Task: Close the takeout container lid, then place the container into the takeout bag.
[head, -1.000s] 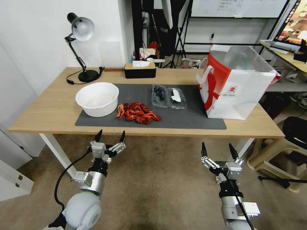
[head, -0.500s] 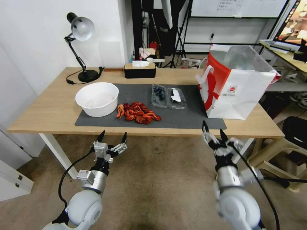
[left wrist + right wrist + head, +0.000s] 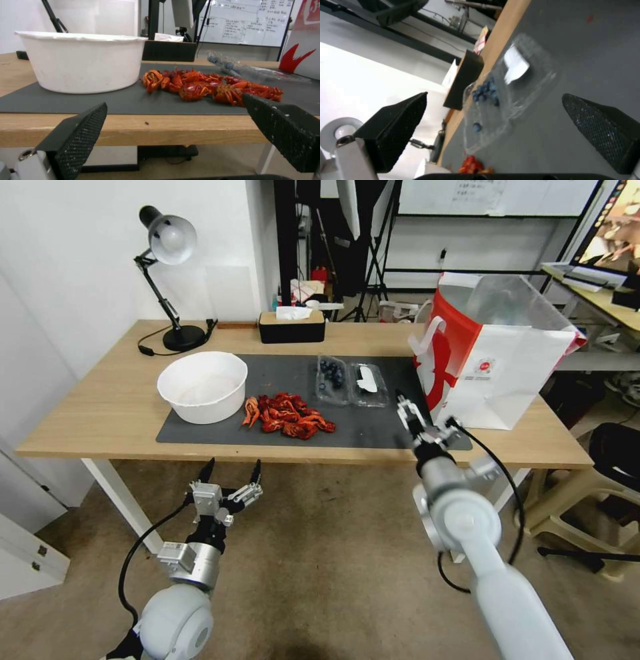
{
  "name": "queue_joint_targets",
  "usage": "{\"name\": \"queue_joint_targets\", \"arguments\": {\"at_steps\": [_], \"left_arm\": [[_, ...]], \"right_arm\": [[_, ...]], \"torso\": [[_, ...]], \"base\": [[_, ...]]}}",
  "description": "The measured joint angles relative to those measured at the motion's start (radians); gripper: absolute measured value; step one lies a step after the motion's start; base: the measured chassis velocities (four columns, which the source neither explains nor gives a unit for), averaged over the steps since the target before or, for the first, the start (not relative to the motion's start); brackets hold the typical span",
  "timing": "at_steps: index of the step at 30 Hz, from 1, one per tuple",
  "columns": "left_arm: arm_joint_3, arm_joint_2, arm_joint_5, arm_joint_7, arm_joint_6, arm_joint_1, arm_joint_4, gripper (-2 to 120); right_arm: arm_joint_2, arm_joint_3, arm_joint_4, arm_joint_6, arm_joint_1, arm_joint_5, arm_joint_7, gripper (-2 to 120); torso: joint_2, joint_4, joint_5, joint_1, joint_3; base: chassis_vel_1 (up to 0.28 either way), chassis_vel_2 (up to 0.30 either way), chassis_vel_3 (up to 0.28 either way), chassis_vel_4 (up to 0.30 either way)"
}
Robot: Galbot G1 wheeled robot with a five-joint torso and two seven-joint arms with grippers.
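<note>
Hovering low at the left, in front of the counter edge and short of the mat: the left pincer, fingers spread and empty, facing the white bowl and the red crayfish from slightly above the counter's height, well apart from the task's things. Lying past the crayfish, mid-mat: the container, sprawling open and flat, tray half with blueberries toward the bowl side, lid with its white patch toward the bag side, hinge line running away from the robot, so the long axis of the opened pair stretching left to right. Reaching over the mat's near right part: the right pincer, fingers parted wide and holding nothing, sitting nearer the robot than the lid and a little to its right; in the right wrist view the container framing itself between the fingers with bare mat around. Judging the right arm the nearer by far, and the lid lying ahead and slightly left of it. Standing at the far right, just beside the lid's outer edge: the bag, mouth open upward, leaving only a narrow strip of mat between bag wall and lid, open room lying on the near side.
</note>
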Motion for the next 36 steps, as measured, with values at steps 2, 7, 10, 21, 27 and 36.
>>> {"name": "queue_joint_targets", "arguments": {"at_steps": [2, 7, 10, 21, 27, 36], "left_arm": [[-0.002, -0.001, 0.000, 0.000, 0.001, 0.004, 0.000, 100], [-0.006, -0.004, -0.001, -0.001, 0.001, 0.008, 0.003, 100], [-0.008, -0.004, -0.001, -0.001, 0.001, 0.008, 0.005, 100], [-0.021, 0.009, -0.015, 0.005, 0.003, 0.000, 0.008, 100], [-0.027, 0.018, -0.021, 0.007, 0.003, -0.002, 0.010, 100], [-0.027, 0.020, -0.024, 0.007, 0.003, -0.011, 0.013, 100]], "right_arm": [[0.016, -0.014, -0.027, -0.011, 0.038, 0.038, 0.033, 100], [0.045, -0.029, -0.071, -0.027, 0.087, 0.066, 0.080, 100], [0.070, -0.034, -0.111, -0.046, 0.124, 0.076, 0.119, 100], [0.163, -0.062, -0.235, -0.078, 0.257, 0.069, 0.215, 100], [0.190, -0.064, -0.269, -0.079, 0.291, 0.054, 0.239, 100], [0.235, -0.061, -0.316, -0.079, 0.320, 0.025, 0.266, 100]], "torso": [[0.000, 0.0000, 0.0000, 0.000, 0.000], [0.000, 0.0000, 0.0000, 0.000, 0.000], [0.000, -0.0001, 0.0000, 0.000, 0.000], [0.000, 0.0000, 0.0000, 0.000, 0.000], [0.000, 0.0000, 0.0000, 0.000, 0.000], [0.000, 0.0000, 0.0000, 0.000, 0.000]], "base": [[0.000, 0.000, 0.000, 0.000], [0.000, 0.000, 0.000, 0.000], [0.000, 0.000, 0.000, 0.000], [0.000, 0.000, 0.000, 0.000], [0.000, 0.000, 0.000, 0.000], [0.000, 0.000, 0.000, 0.000]]}}
